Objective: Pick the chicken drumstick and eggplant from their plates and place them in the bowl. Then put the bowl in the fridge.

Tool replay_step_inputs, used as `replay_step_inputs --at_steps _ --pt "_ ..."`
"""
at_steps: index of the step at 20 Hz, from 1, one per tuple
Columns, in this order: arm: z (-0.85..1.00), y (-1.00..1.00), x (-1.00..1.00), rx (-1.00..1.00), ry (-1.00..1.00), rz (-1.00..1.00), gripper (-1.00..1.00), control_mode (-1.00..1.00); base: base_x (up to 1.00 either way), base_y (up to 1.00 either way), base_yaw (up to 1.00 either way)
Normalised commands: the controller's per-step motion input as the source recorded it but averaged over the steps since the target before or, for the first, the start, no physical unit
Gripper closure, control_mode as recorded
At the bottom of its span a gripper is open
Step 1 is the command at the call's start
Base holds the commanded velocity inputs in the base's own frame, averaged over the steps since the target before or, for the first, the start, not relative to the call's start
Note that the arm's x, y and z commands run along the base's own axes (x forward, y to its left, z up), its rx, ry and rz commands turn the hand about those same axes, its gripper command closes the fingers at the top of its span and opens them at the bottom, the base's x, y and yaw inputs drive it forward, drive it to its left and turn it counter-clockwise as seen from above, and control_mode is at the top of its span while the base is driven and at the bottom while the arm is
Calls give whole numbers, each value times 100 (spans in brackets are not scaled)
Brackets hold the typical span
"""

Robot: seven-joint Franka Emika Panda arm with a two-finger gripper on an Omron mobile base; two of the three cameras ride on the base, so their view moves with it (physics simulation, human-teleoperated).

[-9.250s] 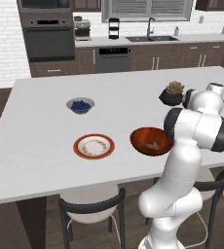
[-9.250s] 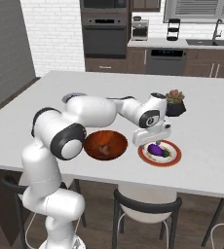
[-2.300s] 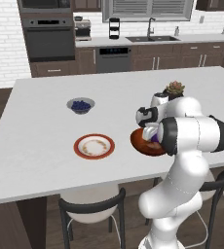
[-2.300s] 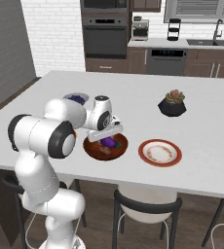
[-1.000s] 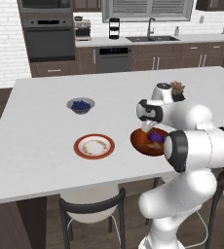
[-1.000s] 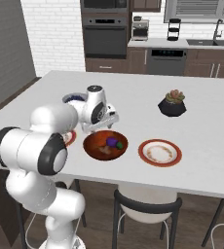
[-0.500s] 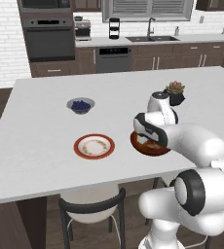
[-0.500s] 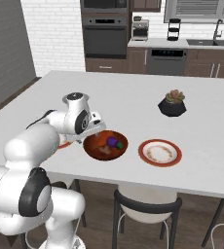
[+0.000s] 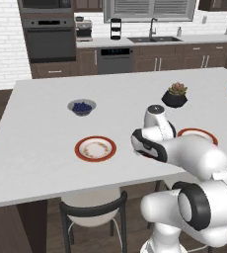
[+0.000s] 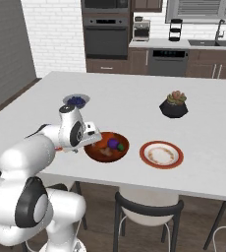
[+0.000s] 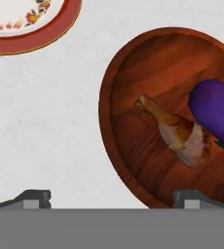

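Note:
The reddish-brown bowl (image 10: 106, 153) sits on the white island near its front edge. In it lie the golden-brown chicken drumstick (image 11: 178, 132) and the dark-purple eggplant (image 11: 215, 108), side by side and touching; both also appear in the right base view, eggplant (image 10: 114, 143) and drumstick (image 10: 101, 146). My gripper (image 10: 94, 139) is open and low at the bowl's left rim. In the hand view the gripper (image 11: 114, 198) straddles that rim, one fingertip (image 11: 36, 197) over the counter and the other over the bowl's inside. It holds nothing. The fridge is out of view.
One red-rimmed plate (image 10: 161, 154) lies right of the bowl, bare of food; the other plate (image 9: 95, 148) lies to its left, plate (image 11: 31, 24). A grey bowl of berries (image 9: 82, 106) and a potted plant (image 10: 173, 104) stand farther back. Stools stand under the front edge.
The hand has swung from above the bowl down to its left rim, and the arm has folded low over the counter. The drumstick stays in the bowl; the eggplant has moved from the right plate into the bowl. The jaws are open.

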Motion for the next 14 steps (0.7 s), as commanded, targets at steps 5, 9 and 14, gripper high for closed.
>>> replay_step_inputs --at_steps 5,9,14 --pt "-33 -1 6 0 6 0 -100 -100 0 0 0" --pt "-29 0 0 -1 7 0 -100 -100 0 0 0" --pt "-15 -20 1 -6 2 1 -100 -100 0 0 0"
